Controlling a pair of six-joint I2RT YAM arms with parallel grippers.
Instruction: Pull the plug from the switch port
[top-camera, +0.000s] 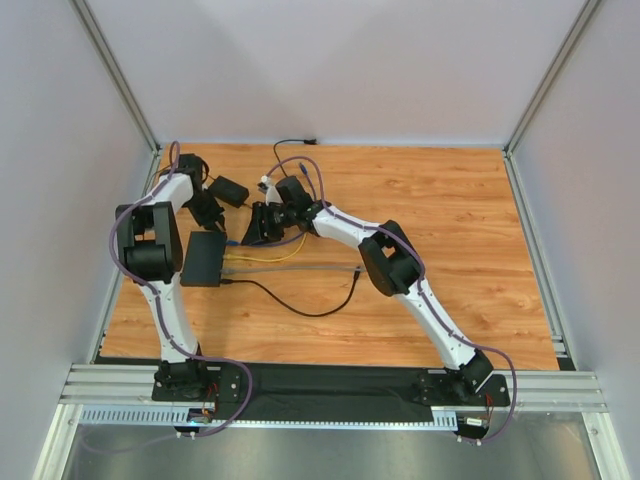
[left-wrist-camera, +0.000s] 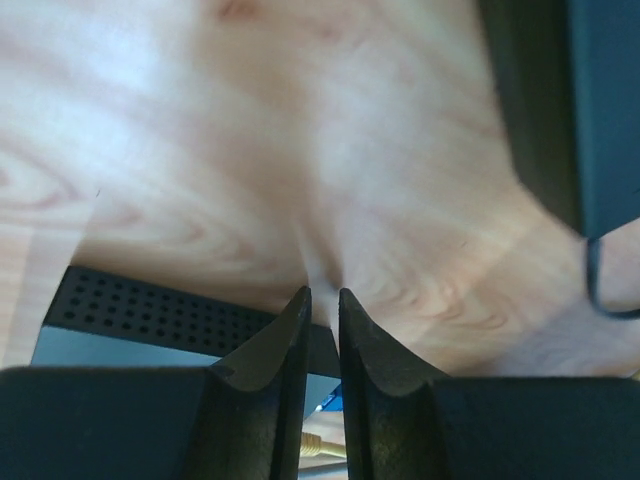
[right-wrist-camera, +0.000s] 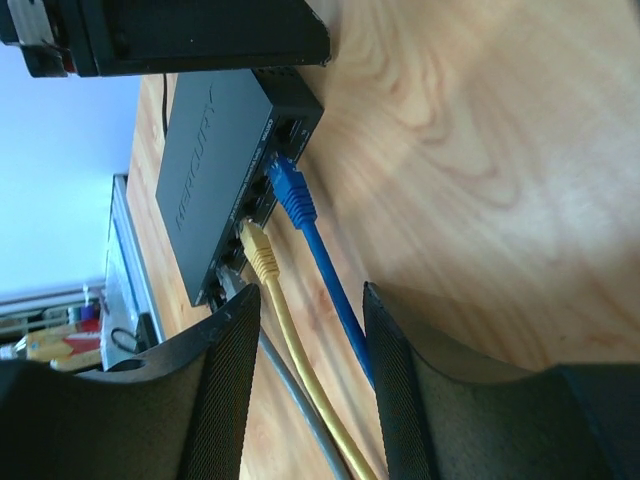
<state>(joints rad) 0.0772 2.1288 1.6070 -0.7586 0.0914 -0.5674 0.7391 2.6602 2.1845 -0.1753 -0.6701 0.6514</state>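
On the left side of the wooden table (top-camera: 450, 250) lies the switch (top-camera: 203, 258), a flat black box, close to the left arm. Its row of holes is on the side that looks toward the right arm. Four wires go into that side: a blue plug (right-wrist-camera: 290, 190), a yellow plug (right-wrist-camera: 258, 250) next to it, a grey cable (right-wrist-camera: 300, 420) whose plug is hidden behind a finger, and a black cable. The blue and yellow plugs sit in their holes. The right gripper (right-wrist-camera: 310, 385) is the one that faces them. Its two fingers are spread apart and hold nothing. The plugs are just ahead of its fingertips, and the blue and yellow wires run back under the gap between the fingers. Each plug is long and thin and points straight out of the box toward this gripper, so I think the pull must go straight back along the wire, away from the box. I cannot tell which plug it will take. The left gripper (left-wrist-camera: 320, 330) hangs just behind the switch. Its fingers are almost together, with only a thin slit between them and nothing in it. It looks well placed to hold the box still, but I cannot tell if it touches.
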